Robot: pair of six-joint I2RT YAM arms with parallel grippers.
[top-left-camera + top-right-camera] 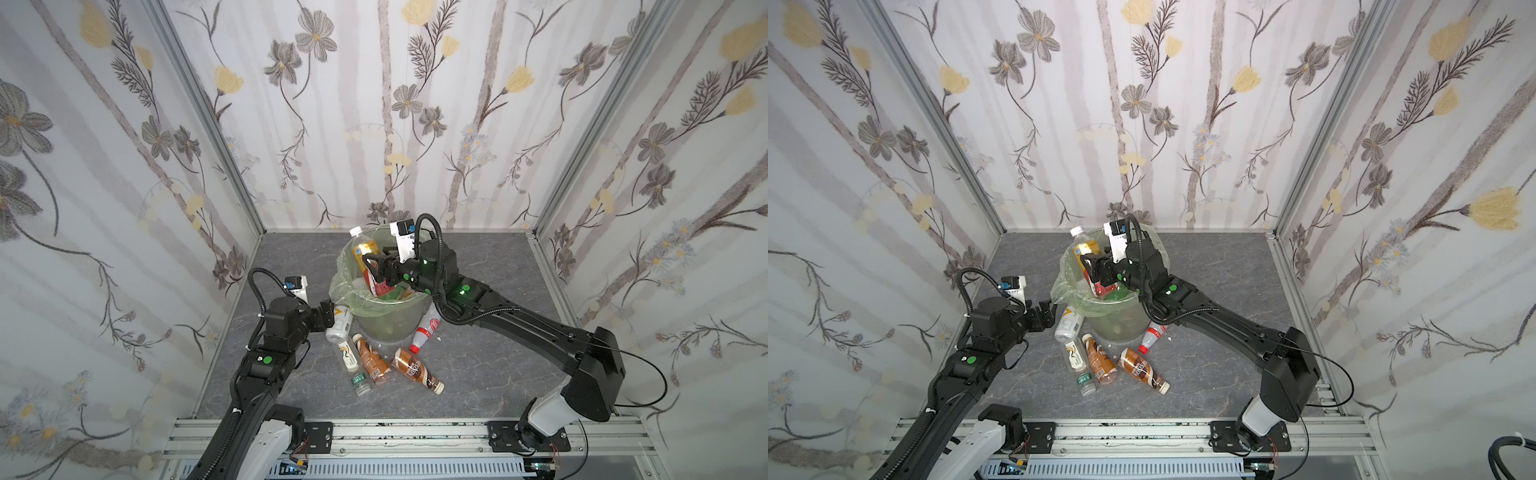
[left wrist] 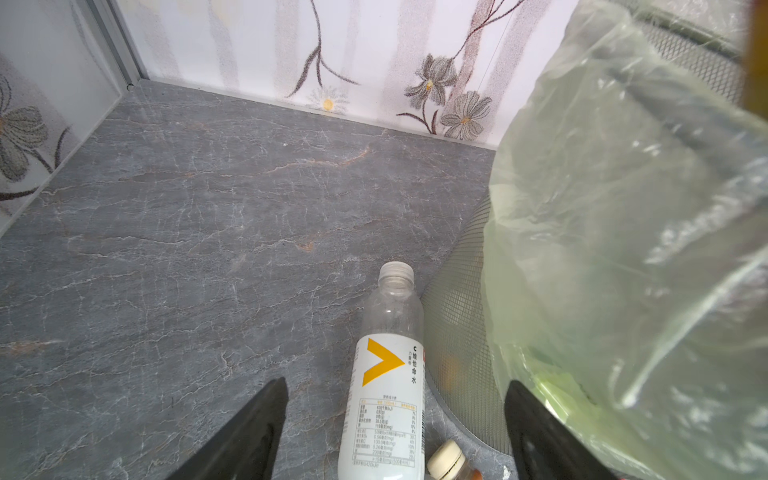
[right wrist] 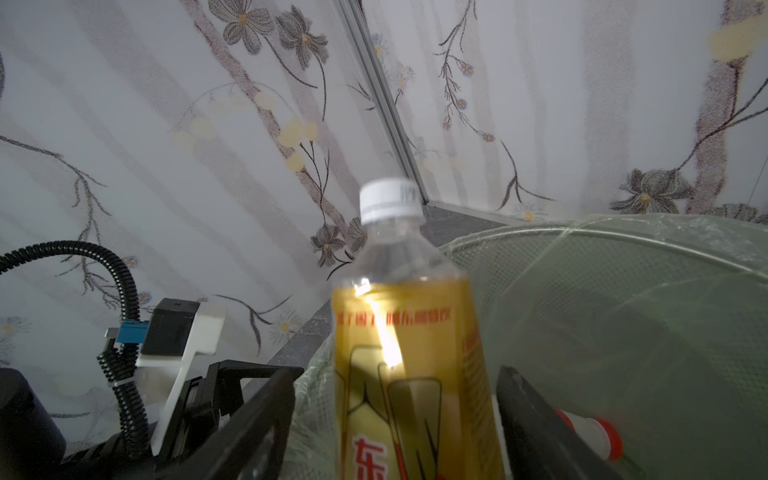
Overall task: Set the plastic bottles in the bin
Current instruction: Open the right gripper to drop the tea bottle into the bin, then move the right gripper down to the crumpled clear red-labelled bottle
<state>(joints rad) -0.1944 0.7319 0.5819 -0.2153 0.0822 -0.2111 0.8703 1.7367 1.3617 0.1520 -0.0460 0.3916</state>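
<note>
Left wrist view: the left gripper (image 2: 397, 381) holds its 2 black wedge-shaped fingers (image 2: 257, 424) spread wide, clasping nothing, above a grey, veined, stone-look floor (image 2: 187, 249). Under the gap lies the chevron bottle (image 2: 384, 399), a smooth clear cylinder in a white wrap with 1 yellow arrow.

In both top views 6 plastic bottles lie on the floor around the bin (image 1: 390, 328). The chevron bottle (image 1: 340, 324) is just beside its wall at 8 o'clock. The clear tan-label bottle (image 1: 347, 354) and the stubby green-label bottle (image 1: 360, 382) are at 7 o'clock. The left coffee bottle (image 1: 372, 360) is at 6 o'clock and the right coffee bottle (image 1: 417, 370) at 5, both brown and glossy. The clear red-cap bottle (image 1: 424, 332) is at 4 o'clock.

The bin is round, translucent pale green, with a fine mesh wall. 1 thin crinkled bag (image 1: 345, 286) is folded over its rim.

The right gripper (image 1: 371, 269) hangs over the bin's mouth. The tea bottle (image 1: 360, 248), yellow-labelled, leans inside at the rim's 11 o'clock, its ribbed white cap above the rim. In the right wrist view the jaws are released, with a gap on each side of the tea bottle (image 3: 407, 353). Red and green items lie deeper in the bin; I cannot tell how many.
</note>
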